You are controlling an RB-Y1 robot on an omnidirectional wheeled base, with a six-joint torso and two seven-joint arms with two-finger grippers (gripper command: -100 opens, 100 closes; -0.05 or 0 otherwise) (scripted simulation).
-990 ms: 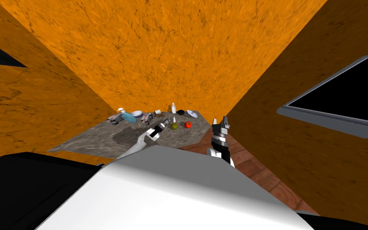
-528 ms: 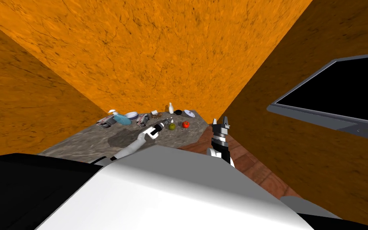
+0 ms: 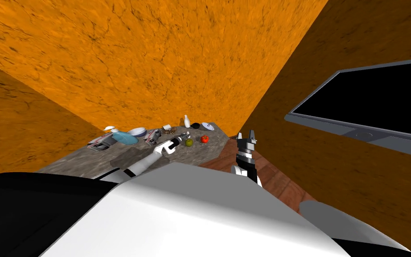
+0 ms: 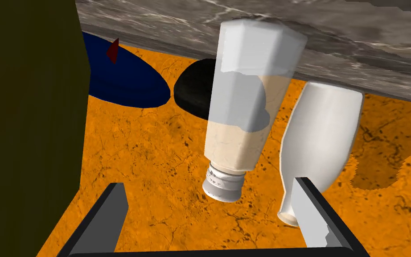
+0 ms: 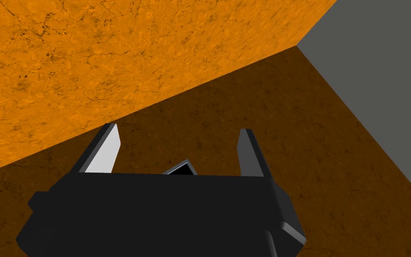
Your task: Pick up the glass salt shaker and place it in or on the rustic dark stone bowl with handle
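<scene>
Left hand (image 4: 209, 185): fingers spread wide, holding nothing. It points along the grey stone worktop (image 4: 356, 40) at the glass salt shaker (image 4: 244, 111).

Shaker: upright on the worktop, clear body part-filled with pale grains, ribbed metal cap. The cap lines up with the gap between the fingers, but the fingers are not yet alongside the body.

Dark bowl (image 4: 193, 93): on the worktop beyond the shaker, partly hidden by it. No handle visible from here.

Right hand (image 5: 178, 134): open and empty, held off the worktop's edge.

Step in hand (judgement): final approach before closing on the shaker.

Risks:
- A white bottle (image 4: 320, 138) stands just beside the shaker on one finger's side. Advancing at this spread could clip it and tip it.
- A dull olive mass close on the other finger's side is probably the green fruit (image 3: 189, 142), though too near to tell. A nudge would set it rolling.
- Closing on the narrow cap rather than the body could let the smooth glass pivot or slip.
- The bowl looks low, so a tall shaker released upright may topple out.
</scene>
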